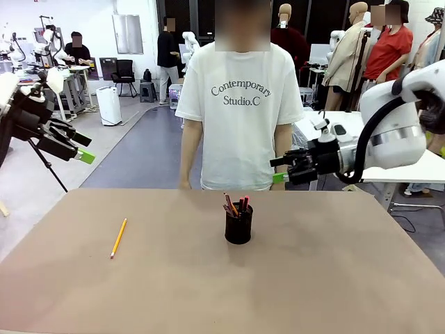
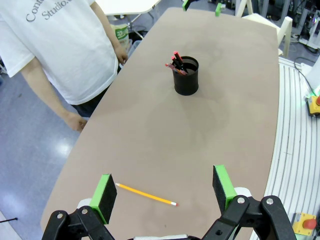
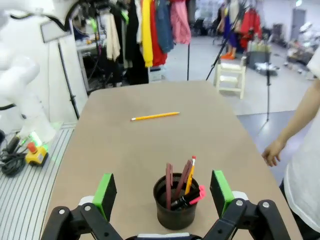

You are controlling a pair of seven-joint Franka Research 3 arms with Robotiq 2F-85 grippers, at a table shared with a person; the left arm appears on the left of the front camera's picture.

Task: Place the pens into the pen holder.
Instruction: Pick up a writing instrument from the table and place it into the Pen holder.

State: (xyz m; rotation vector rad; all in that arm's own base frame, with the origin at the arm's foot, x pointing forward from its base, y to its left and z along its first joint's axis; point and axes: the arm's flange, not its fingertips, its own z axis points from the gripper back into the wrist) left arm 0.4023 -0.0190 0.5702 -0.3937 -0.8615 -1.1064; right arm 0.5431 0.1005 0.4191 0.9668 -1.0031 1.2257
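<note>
At the centre of the table (image 1: 334,278), a black mesh cup (image 1: 238,233), upright and mouth-up so that sticks can drop in and lean on the rim. Inside it, tips up: a dull red pen (image 3: 169,181), a black pen (image 3: 194,195) with a pink-red cap, a yellow stick (image 3: 189,175), and perhaps one more reddish stick beside that, hard to count where they overlap. At about nine o'clock from the cup in the front view and well apart from it, a yellow pencil (image 1: 119,238), flat on bare tabletop and touching nothing, the one piece not yet in the cup. Judged easy to pinch from above across its thin side, with room all round for the pads. At about one o'clock from the cup, raised off the table, the right gripper (image 1: 280,169): pads spread wide, nothing between them, touching nothing. In its own wrist view, looking down on the cup from close by, probably held high enough to stay clear of the pen tips. Far out at ten o'clock, high beyond the table edge, the left gripper (image 1: 80,147): likewise spread to the full and empty. In its wrist view, aimed down at the pencil, which lies crosswise low between the two green pads but well below them. Judged the better-placed of the two for that pick. At twelve o'clock, at the far edge, a person (image 1: 236,104), arms hanging, hands off the table.
</note>
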